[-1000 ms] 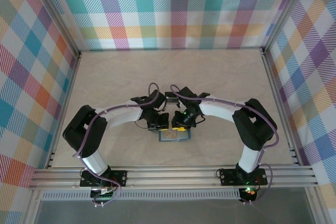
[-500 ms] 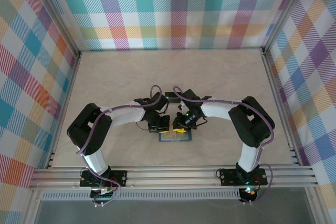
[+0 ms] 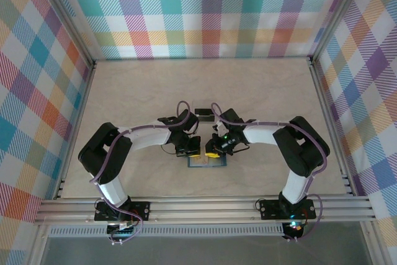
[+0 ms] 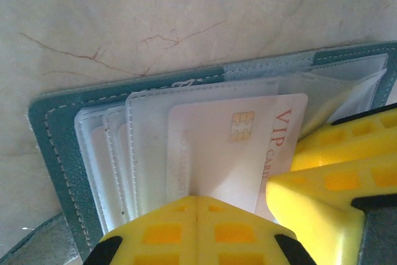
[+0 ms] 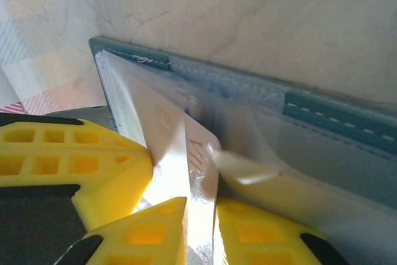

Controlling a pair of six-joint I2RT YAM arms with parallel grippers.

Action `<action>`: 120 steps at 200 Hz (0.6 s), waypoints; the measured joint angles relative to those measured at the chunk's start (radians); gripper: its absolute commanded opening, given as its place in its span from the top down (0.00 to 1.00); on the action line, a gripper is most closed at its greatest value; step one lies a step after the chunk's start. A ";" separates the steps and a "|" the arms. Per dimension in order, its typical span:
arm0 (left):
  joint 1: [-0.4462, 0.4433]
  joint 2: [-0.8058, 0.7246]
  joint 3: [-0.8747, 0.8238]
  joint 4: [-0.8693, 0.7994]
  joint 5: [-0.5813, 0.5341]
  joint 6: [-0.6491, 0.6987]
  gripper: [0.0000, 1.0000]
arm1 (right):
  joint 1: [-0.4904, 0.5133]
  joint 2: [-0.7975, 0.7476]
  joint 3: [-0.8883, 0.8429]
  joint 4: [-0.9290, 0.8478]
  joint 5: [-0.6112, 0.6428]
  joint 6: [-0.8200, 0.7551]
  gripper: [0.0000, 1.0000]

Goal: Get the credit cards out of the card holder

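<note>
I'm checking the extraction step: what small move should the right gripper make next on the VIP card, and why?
Probably close the right gripper firmly on the credit card: its fingers flank the card's exposed edge, though a firm pinch isn't evident, and the shut left gripper sits against the card holder.

Seemingly leather card holder (image 4: pixel 53 134); glossy credit card (image 4: pixel 217 153)

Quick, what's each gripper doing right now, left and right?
Left gripper: jaws shut, tips on the card holder.
Right gripper: jaws closing on the VIP credit card.
</note>
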 measured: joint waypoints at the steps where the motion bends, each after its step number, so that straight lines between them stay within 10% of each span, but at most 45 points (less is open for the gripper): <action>1: 0.000 0.000 0.000 0.000 0.000 0.000 0.97 | 0.000 0.000 0.000 0.001 0.000 0.000 0.83; 120: -0.002 -0.032 -0.016 -0.010 -0.051 0.002 0.95 | 0.000 -0.006 0.011 -0.043 -0.001 -0.013 0.98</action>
